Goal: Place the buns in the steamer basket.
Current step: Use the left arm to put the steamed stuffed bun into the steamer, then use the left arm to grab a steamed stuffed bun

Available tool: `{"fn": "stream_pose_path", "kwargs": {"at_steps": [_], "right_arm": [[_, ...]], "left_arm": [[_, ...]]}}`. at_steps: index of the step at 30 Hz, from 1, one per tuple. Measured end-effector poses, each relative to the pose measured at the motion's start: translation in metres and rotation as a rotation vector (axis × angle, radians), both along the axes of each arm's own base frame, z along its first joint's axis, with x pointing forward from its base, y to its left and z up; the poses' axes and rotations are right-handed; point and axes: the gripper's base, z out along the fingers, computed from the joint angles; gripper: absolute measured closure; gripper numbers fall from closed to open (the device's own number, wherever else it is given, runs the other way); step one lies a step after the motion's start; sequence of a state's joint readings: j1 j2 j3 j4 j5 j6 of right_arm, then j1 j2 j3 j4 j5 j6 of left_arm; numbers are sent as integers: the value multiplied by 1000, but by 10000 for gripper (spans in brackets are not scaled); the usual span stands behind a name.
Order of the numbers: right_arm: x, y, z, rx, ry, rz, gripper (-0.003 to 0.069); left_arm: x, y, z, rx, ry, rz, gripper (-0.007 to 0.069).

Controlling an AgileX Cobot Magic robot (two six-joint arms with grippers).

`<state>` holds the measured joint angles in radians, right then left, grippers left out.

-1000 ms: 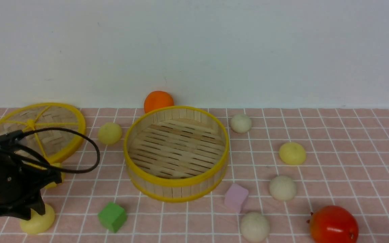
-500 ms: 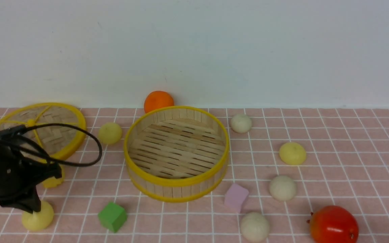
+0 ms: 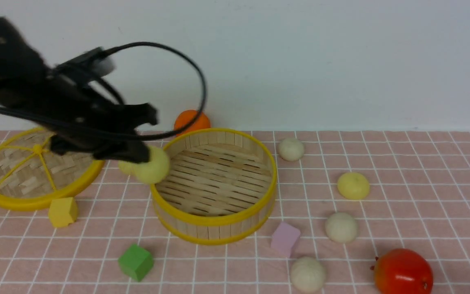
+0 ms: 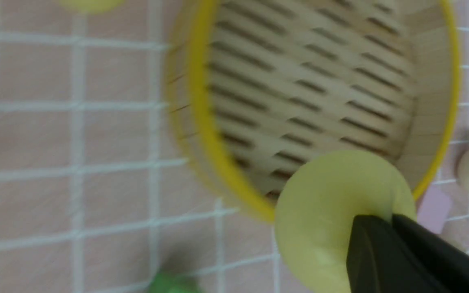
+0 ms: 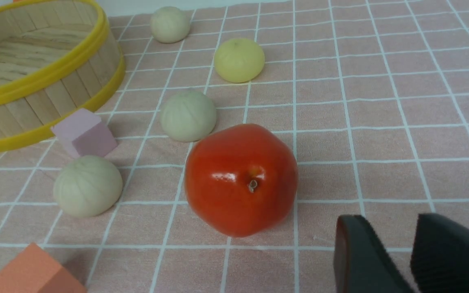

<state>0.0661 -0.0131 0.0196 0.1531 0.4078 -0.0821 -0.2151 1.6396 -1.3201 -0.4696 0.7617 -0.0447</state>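
As left end effector (image 3: 142, 156) grips bun (image 3: 156, 168), over basket (image 3: 214, 222) rim (airborne)

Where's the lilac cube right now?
Front view: lilac cube sits on the cloth by the near-right wall of the steamer basket, off-white bun to its right.

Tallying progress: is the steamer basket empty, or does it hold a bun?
Empty: the steamer basket shows only bare slats; the left gripper holds a yellow bun by its rim.

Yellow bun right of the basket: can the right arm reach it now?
Probably yes: the right pincer is open and empty, with bare cloth past the red fruit to that bun.
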Motion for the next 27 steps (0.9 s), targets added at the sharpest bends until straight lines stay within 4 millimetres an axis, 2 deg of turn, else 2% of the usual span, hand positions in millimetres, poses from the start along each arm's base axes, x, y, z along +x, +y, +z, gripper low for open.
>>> {"fn": "stream_pose_path", "kwargs": {"at_steps": [2,3,4,5,7,8,10,14,15,18,19,20,22,27], "right_arm": [[0,0,0,0,0,0,418],[0,0,0,0,0,0,418],[0,0,0,0,0,0,418],[0,0,0,0,0,0,418],[0,0,0,0,0,0,418],[0,0,0,0,0,0,418],[0,0,0,0,0,0,418],[0,0,0,0,0,0,418],[0,0,0,0,0,0,418],[0,0,0,0,0,0,418],[0,0,0,0,0,0,418],[0,0,0,0,0,0,418],[0,0,0,0,0,0,418],[0,0,0,0,0,0,418]], "left_arm": [[6,-9,-6,2,-1,-13,612],[16,-18,-19,10,2,-19,612],[16,-18,-19,10,2,-19,612],[26,-21,-35,18,24,-15,612],[34,-23,-53,31,44,-6,612],[34,-23,-53,31,44,-6,612],[43,-24,-75,23,91,42,603],[47,-25,-87,-7,141,115,550],[47,-25,-87,-8,141,116,546],[49,-25,-83,-11,132,121,428],[50,-25,-81,-7,126,118,428],[53,-24,-75,9,116,103,377],[59,-18,-62,54,93,74,327],[79,15,-24,148,-13,98,309]]}}
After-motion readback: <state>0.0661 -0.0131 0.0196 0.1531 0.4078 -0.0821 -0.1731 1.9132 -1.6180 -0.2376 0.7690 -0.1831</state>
